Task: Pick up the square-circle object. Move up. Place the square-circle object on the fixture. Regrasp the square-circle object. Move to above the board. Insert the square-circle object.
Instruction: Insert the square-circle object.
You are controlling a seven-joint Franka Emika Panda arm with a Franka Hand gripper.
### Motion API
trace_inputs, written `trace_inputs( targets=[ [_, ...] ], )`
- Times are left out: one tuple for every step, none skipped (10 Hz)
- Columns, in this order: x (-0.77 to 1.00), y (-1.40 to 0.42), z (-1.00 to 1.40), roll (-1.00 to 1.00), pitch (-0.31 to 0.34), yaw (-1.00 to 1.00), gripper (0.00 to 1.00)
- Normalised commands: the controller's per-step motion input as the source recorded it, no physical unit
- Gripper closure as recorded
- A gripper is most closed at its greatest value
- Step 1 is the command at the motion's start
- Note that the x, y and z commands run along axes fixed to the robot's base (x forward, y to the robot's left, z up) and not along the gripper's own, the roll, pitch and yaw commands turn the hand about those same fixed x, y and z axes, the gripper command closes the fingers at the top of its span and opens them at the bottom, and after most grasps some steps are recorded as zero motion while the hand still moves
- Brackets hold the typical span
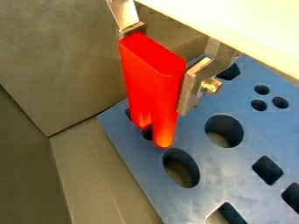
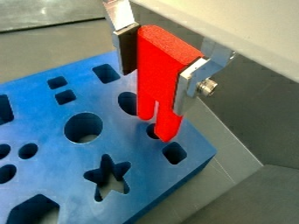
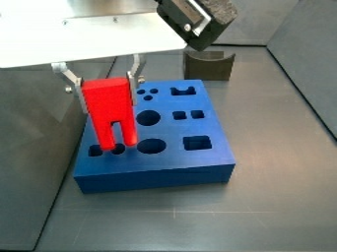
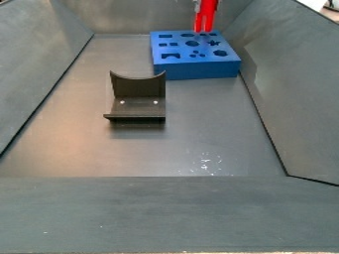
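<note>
The gripper (image 1: 149, 54) stands over the near-corner region of the board (image 3: 184, 167), its jaws clenched on the upper part of the square-circle object (image 1: 149, 83); a silver finger (image 2: 121, 48) presses each narrow edge, as both wrist views show. The gripper body above the fingers is cut off in every view, and a pale housing covers the upper part of a side view. The red piece hangs upright, long axis vertical, its two pegs pointing down at the board. In a side view the pegs (image 3: 108, 138) reach the level of two small holes by the board's edge; in both wrist views one peg tip overlaps a hole rim, but how deep the pegs sit, or whether they only touch the surface, cannot be made out. In a side view (image 4: 207, 15) only the lower part of the red piece shows at the frame edge, above the board (image 4: 196, 56). The board lies flat on the grey floor (image 4: 185, 139) against the far end of the enclosure. The fixture (image 4: 134, 97) stands well apart from the board, nearer the middle of the floor, its curved recess facing up; in a side view (image 3: 211, 64) it is partly hidden behind a dark camera body.
</note>
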Motion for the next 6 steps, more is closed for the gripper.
trace_inputs(
  targets=[
    [0.00, -0.02, -0.64, 0.11, -0.074, 0.00, 1.00],
    [-0.01, 0.00, -0.90, 0.20, -0.084, 0.00, 1.00],
    [0.00, 0.00, -0.91, 0.21, -0.074, 0.00, 1.00],
    [0.00, 0.00, -0.87, 0.24, -0.056, 0.00, 1.00],
    [0.00, 0.00, -0.84, 0.26, -0.047, 0.00, 1.00],
    [0.01, -0.10, -0.81, 0.28, -0.036, -0.04, 1.00]
  ],
)
